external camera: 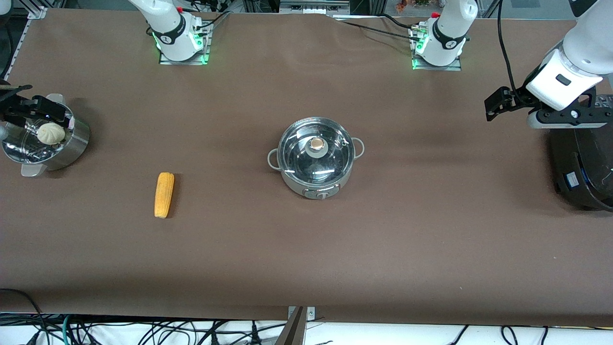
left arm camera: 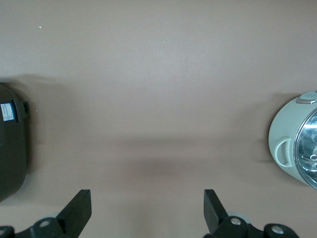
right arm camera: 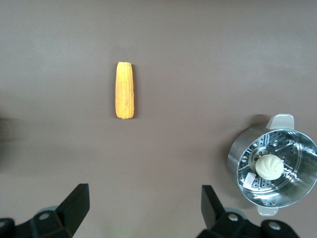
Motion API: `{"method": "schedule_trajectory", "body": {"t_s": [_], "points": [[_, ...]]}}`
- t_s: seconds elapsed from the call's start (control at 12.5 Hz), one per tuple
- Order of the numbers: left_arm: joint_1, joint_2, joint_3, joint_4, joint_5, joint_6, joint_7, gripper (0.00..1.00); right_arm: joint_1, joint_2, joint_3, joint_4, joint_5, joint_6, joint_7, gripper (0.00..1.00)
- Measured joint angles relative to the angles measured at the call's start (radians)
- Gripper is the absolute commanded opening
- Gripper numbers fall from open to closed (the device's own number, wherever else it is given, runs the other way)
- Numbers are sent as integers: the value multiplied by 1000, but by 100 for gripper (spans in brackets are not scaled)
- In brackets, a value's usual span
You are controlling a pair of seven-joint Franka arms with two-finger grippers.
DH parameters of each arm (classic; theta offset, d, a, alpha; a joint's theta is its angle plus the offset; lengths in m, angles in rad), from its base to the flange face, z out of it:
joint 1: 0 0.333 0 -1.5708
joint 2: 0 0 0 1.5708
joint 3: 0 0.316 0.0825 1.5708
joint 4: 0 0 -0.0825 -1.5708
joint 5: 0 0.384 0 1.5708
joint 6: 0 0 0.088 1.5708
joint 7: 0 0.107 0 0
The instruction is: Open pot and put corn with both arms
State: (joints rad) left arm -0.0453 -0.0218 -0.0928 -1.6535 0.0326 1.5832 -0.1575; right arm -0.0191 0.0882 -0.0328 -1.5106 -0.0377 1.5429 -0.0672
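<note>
The steel pot (external camera: 316,178) stands at the table's middle with its glass lid (external camera: 297,158) on. It also shows in the left wrist view (left arm camera: 285,134). The yellow corn (external camera: 164,194) lies on the table toward the right arm's end and also shows in the right wrist view (right arm camera: 125,90). My left gripper (left arm camera: 147,201) is open and empty, high over bare table between the black cooker and the pot. Its hand (external camera: 565,117) shows in the front view. My right gripper (right arm camera: 146,196) is open and empty, high over the table between the corn and the steamer.
A perforated steel steamer (external camera: 76,143) with a white bun (external camera: 51,132) in it stands at the right arm's end and also shows in the right wrist view (right arm camera: 237,161). A big black cooker (external camera: 582,167) stands at the left arm's end.
</note>
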Motion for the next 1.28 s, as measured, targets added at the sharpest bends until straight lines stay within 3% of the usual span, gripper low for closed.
{"method": "schedule_trajectory", "body": {"t_s": [1.28], "points": [[-20, 30, -13, 4, -4, 1, 4, 100, 0, 0, -3, 0, 0, 0, 0, 100]]}}
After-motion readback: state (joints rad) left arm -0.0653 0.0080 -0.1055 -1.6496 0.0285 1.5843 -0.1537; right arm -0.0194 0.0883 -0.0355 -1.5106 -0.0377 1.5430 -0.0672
